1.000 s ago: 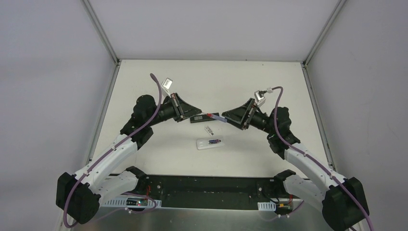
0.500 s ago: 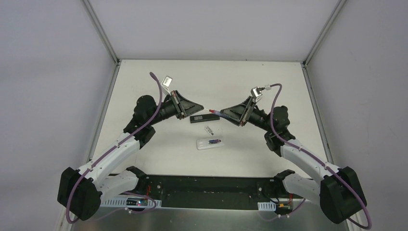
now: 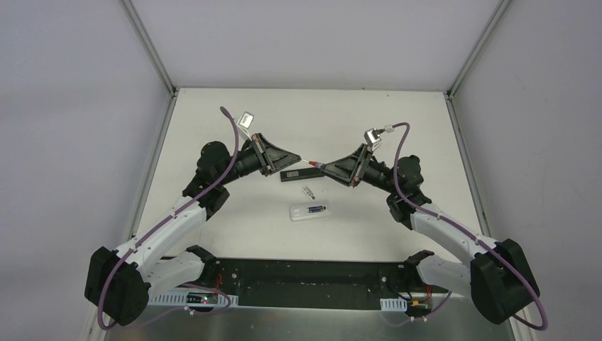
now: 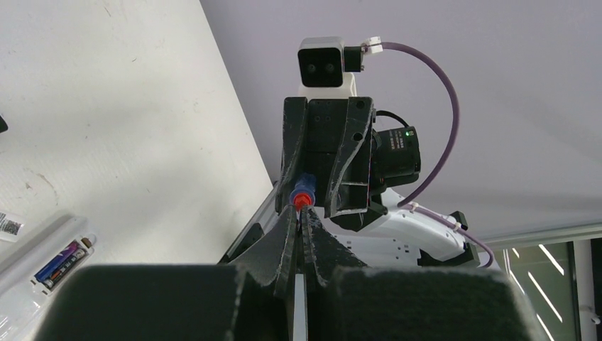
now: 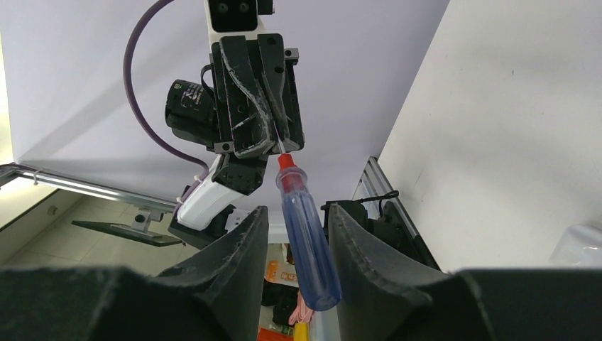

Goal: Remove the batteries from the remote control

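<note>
Cells (image 4: 64, 257) look light, stiff, slick, roll-prone; lever up one end. Left claw (image 4: 299, 213) pinches screwdriver (image 5: 307, 249) shaft; right claw (image 5: 294, 213) half-spread round its handle.

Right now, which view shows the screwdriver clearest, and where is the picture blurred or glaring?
Right wrist view: the blue screwdriver handle is sharp; the right gripper's fingers are dark and soft. Left wrist view: mostly its red collar shows; bright streaks glare lower right. Top external view: even light, screwdriver tiny.

Nothing can be read; print on the battery (image 4: 62, 259) is too small.
</note>
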You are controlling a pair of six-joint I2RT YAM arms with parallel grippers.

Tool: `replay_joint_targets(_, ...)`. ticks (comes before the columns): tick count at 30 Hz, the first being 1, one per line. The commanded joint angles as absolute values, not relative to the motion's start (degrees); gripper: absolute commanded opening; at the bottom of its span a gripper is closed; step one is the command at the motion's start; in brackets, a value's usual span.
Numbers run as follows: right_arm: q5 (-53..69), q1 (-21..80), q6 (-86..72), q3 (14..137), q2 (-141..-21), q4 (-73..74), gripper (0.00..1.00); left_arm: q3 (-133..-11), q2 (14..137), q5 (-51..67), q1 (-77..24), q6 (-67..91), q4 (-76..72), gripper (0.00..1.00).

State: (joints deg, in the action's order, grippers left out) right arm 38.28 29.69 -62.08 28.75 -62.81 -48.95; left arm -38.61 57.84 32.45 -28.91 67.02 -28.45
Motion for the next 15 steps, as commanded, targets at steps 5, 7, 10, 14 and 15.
replay_joint_targets(5, 36.98, 30.02, -60.63, 31.38, -62.31, -53.58, 0.45, -38.27, 56.85, 33.05, -29.19, 67.31, -31.55, 0.0)
replay_joint_targets(7, 36.56, 30.04, -59.99, 31.33, -62.26, -53.08, 0.46, -38.24, 56.63, 33.05, -29.18, 67.4, -31.55, 0.0)
replay_joint_targets(10, 36.04, 30.06, -59.15, 31.5, -62.18, -52.66, 0.47, -38.16, 56.5, 32.79, -29.18, 67.63, -31.64, 0.0)
replay_joint_targets(14, 36.06, 30.21, -58.68, 31.68, -62.38, -52.49, 0.44, -37.5, 56.6, 31.81, -29.22, 68.64, -32.24, 0.0)
replay_joint_targets(15, 36.13, 30.35, -58.5, 31.72, -62.4, -52.47, 0.41, -37.26, 56.79, 31.86, -29.24, 69.18, -33.09, 0.0)
